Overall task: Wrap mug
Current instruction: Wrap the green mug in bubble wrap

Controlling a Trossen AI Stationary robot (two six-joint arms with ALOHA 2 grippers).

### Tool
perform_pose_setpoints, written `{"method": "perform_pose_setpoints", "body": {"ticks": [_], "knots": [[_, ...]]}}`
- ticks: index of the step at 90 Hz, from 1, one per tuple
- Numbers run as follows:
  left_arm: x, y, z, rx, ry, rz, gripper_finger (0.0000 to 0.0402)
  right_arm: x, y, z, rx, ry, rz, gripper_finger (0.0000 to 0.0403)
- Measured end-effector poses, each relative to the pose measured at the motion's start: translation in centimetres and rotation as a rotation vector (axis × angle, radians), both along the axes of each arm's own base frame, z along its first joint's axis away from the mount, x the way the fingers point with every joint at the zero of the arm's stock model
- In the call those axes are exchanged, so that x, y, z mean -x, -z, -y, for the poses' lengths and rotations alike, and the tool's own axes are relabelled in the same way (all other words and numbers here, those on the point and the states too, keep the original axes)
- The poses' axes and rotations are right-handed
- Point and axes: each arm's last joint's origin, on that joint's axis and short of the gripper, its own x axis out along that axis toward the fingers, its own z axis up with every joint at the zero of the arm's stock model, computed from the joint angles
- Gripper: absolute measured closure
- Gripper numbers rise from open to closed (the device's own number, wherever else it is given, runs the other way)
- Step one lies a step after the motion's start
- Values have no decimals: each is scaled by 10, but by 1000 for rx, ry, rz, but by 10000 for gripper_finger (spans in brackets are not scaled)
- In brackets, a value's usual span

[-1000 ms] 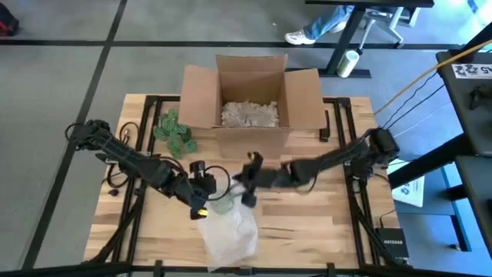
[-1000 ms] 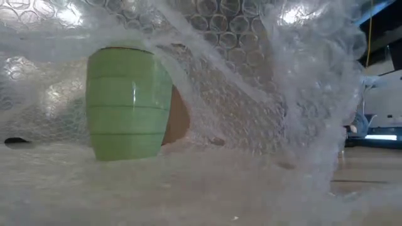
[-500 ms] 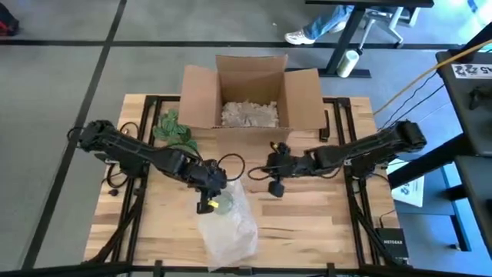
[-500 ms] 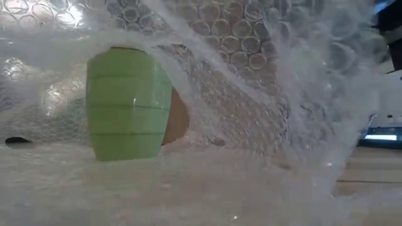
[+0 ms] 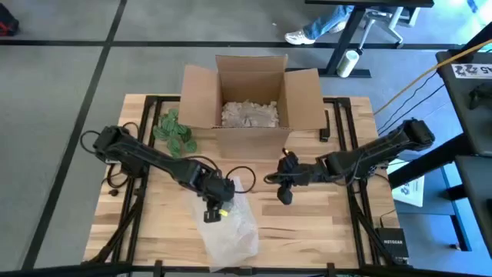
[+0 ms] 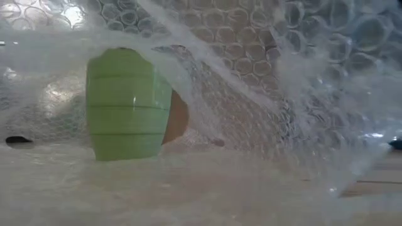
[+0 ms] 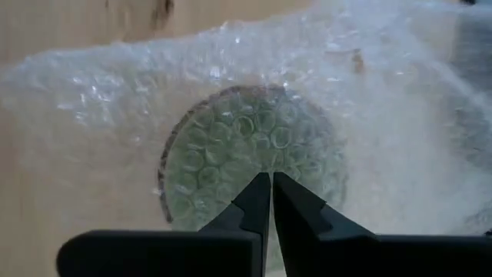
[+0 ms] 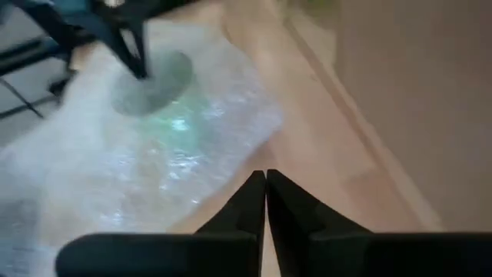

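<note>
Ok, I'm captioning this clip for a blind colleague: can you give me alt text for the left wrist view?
Seen from directly above through a sheet of clear bubble wrap, the round pale green mug sits on the light wooden table. The left gripper hangs over the mug with its two dark fingers pressed together, holding nothing.

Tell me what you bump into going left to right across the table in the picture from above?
Green leafy thing → left gripper over the bubble wrap → right gripper, clear of the wrap. The cardboard box sits behind, spanning the middle.
</note>
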Motion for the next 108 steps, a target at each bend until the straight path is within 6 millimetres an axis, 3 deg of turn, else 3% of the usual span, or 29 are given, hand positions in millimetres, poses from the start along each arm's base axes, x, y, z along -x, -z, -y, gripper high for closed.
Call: {"method": "perform_pose_setpoints", "body": {"ticks": [37,66,89,108], "knots": [[-16,41,7,-123,-81,-124,401,0,-1,-18,-37,4,60,403],[-26,51,5,-129,-80,-100,401,-11,23,-29,-103,-73,-33,403],[-25,52,5,-136,-77,-106,401,7,20,-70,-67,-273,-9,401],[-25,52,5,-133,-92,-108,401,10,17,-80,-90,-339,22,396]]}}
